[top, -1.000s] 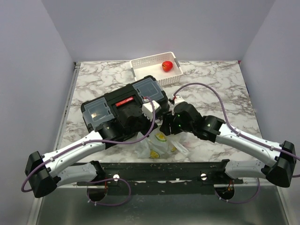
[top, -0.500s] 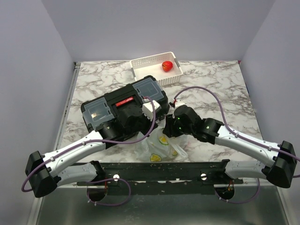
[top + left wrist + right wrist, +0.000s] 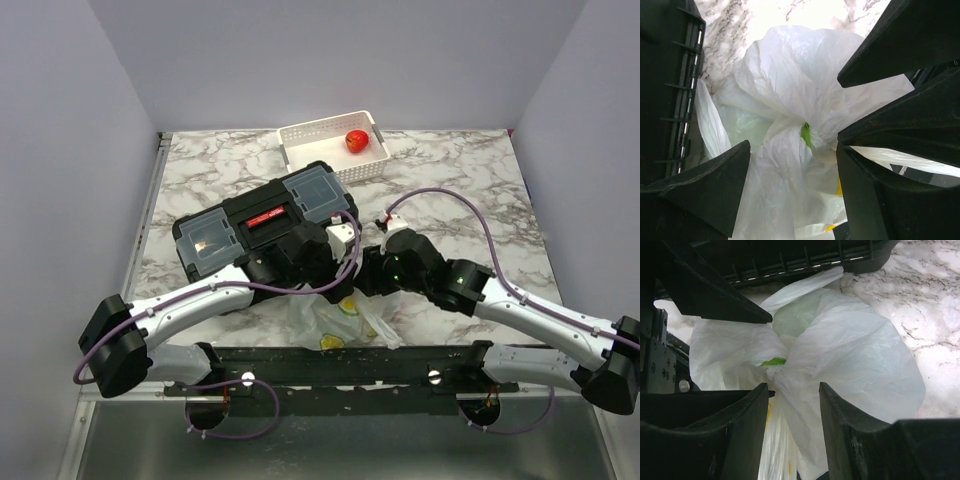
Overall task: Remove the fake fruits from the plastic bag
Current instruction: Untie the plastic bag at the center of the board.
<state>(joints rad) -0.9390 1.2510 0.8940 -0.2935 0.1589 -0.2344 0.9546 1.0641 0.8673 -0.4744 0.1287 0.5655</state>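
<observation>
The plastic bag (image 3: 335, 318) lies crumpled at the table's near edge, thin and white, with yellow fake fruits (image 3: 347, 306) showing through it. Both grippers hang over its gathered top. In the left wrist view my left gripper (image 3: 792, 167) is open, and the bag (image 3: 790, 100) bulges loosely between the fingers. A green bit (image 3: 805, 135) shows at the bag's twisted neck. My right gripper (image 3: 792, 425) also stands open around the neck of the bag (image 3: 850, 355), with plastic running through the gap. From above, the left gripper (image 3: 335, 283) and right gripper (image 3: 367, 285) nearly meet.
A black toolbox (image 3: 265, 215) sits just behind the bag, touching it, its edge close to both wrists. A white perforated basket (image 3: 322, 150) at the back holds a red fruit (image 3: 356, 140). Marble tabletop lies to the right and far left.
My left gripper has opened from shut and its arm has swung right. The bag has sagged lower toward the near edge. The right arm has shifted slightly right.
</observation>
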